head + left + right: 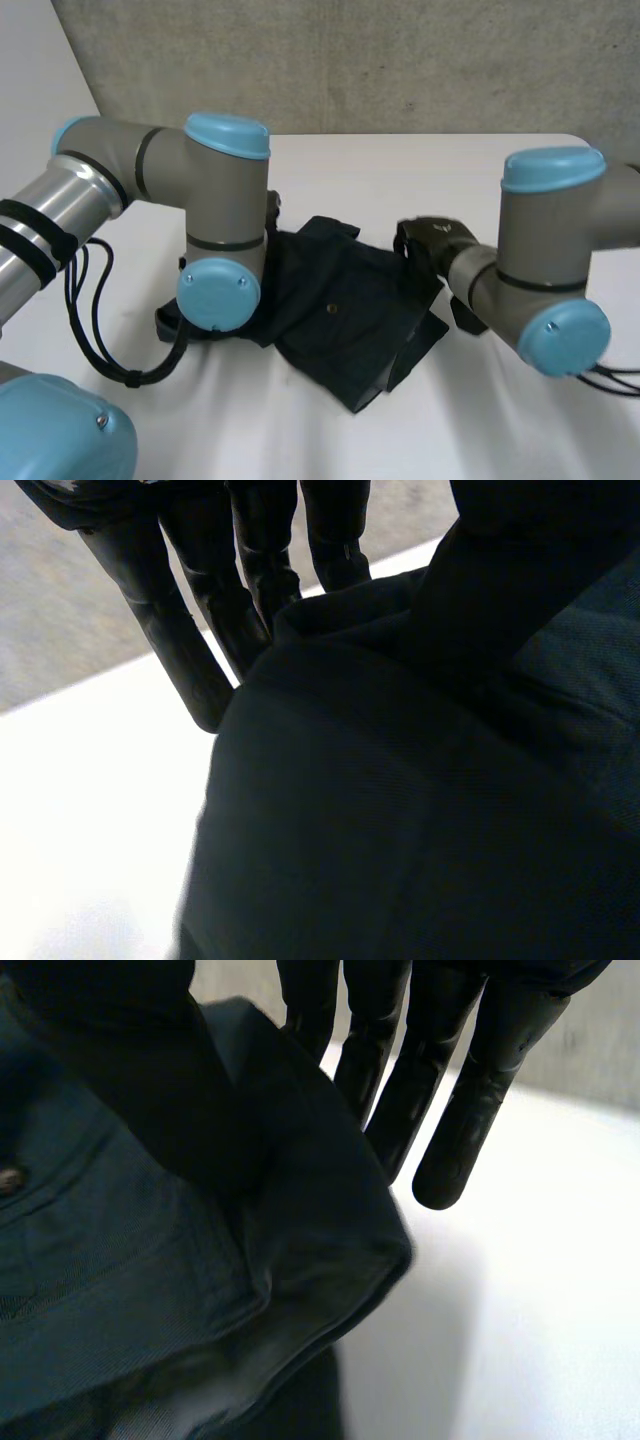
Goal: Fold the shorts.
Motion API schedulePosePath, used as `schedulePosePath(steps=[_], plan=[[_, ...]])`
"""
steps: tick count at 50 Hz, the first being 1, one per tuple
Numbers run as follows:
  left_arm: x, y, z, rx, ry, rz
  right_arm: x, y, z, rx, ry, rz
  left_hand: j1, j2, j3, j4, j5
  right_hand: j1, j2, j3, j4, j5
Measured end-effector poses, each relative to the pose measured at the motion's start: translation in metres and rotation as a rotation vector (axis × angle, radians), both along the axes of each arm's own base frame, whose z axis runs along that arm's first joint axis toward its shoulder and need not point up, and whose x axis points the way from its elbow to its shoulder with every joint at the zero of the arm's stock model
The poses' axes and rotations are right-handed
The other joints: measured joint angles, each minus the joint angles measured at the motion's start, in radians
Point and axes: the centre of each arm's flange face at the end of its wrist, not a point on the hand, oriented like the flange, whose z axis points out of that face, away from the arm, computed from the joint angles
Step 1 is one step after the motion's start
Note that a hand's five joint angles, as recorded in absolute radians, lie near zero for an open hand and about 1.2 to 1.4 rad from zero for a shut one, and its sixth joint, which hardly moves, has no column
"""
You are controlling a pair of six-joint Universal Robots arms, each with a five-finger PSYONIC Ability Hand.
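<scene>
Dark navy shorts (340,310) lie crumpled in the middle of the white table (400,170), between the two arms. My right hand (430,235) is at the shorts' right edge. In the right wrist view its straight fingers (470,1110) reach behind a folded edge of the shorts (120,1260) while the thumb presses on the cloth from the front, pinching it. In the left wrist view my left hand (180,650) has its straight fingers behind the shorts' left edge (400,810), with the thumb on top of the cloth. A small button (332,311) shows on the fabric.
A grey concrete wall (350,60) stands behind the table's far edge. Bare white tabletop stretches beyond the shorts and in front of them. My left arm's wrist (220,290) hangs over the shorts' left part.
</scene>
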Motion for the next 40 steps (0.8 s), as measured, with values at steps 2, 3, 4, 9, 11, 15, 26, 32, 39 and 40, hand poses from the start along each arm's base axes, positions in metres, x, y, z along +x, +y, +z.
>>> schedulePosePath(steps=[2, 3, 4, 9, 11, 15, 26, 32, 39, 40], plan=[[0.004, -0.01, 0.007, -0.038, 0.0, 0.016, 0.006, -0.008, 0.01, -0.066, 0.01, 0.022, 0.0, 0.049, 0.044, 0.057, 0.019, 0.002, 0.009, 0.014, 0.022, 0.015], [0.007, -0.017, 0.014, -0.07, 0.001, 0.026, 0.01, -0.014, 0.019, -0.118, 0.019, 0.036, 0.0, 0.051, 0.047, 0.061, 0.019, 0.002, 0.009, 0.017, 0.027, 0.016], [0.009, -0.024, 0.02, -0.102, 0.004, 0.032, 0.014, -0.02, 0.029, -0.172, 0.026, 0.047, 0.0, 0.051, 0.047, 0.063, 0.018, 0.002, 0.009, 0.017, 0.027, 0.016], [0.013, -0.051, 0.082, -0.364, 0.051, 0.022, 0.028, -0.048, 0.102, -0.544, 0.025, 0.047, 0.0, 0.052, 0.047, 0.064, 0.019, 0.002, 0.009, 0.017, 0.028, 0.016], [0.012, -0.054, 0.105, -0.454, 0.072, 0.007, 0.029, -0.052, 0.125, -0.648, 0.007, 0.029, 0.0, 0.055, 0.053, 0.064, 0.019, 0.002, 0.009, 0.017, 0.028, 0.016], [0.014, -0.048, 0.182, -0.729, 0.152, -0.058, 0.025, -0.051, 0.205, -0.981, -0.104, -0.058, 0.0, 0.056, 0.06, 0.064, 0.019, 0.002, 0.009, 0.017, 0.028, 0.016], [0.037, -0.012, 0.206, -0.725, 0.204, -0.252, 0.012, -0.02, 0.232, -1.114, -0.176, -0.069, 0.0, 0.056, 0.06, 0.068, 0.033, 0.002, 0.009, 0.022, 0.031, 0.02], [0.05, 0.011, 0.133, -0.47, 0.139, -0.323, 0.007, -0.004, 0.151, -0.83, -0.023, 0.017, 0.0, 0.06, 0.064, 0.068, 0.033, 0.002, 0.009, 0.028, 0.031, 0.024], [0.074, 0.045, 0.036, -0.211, 0.016, -0.344, -0.013, 0.034, 0.036, -0.459, 0.159, 0.14, -0.009, 0.002, 0.009, 0.012, 0.024, 0.002, 0.009, 0.03, 0.031, 0.024], [0.077, 0.049, 0.026, -0.19, -0.004, -0.348, -0.015, 0.039, 0.026, -0.43, 0.169, 0.157, -0.009, 0.002, 0.009, 0.012, 0.024, 0.002, 0.009, 0.03, 0.031, 0.024]])
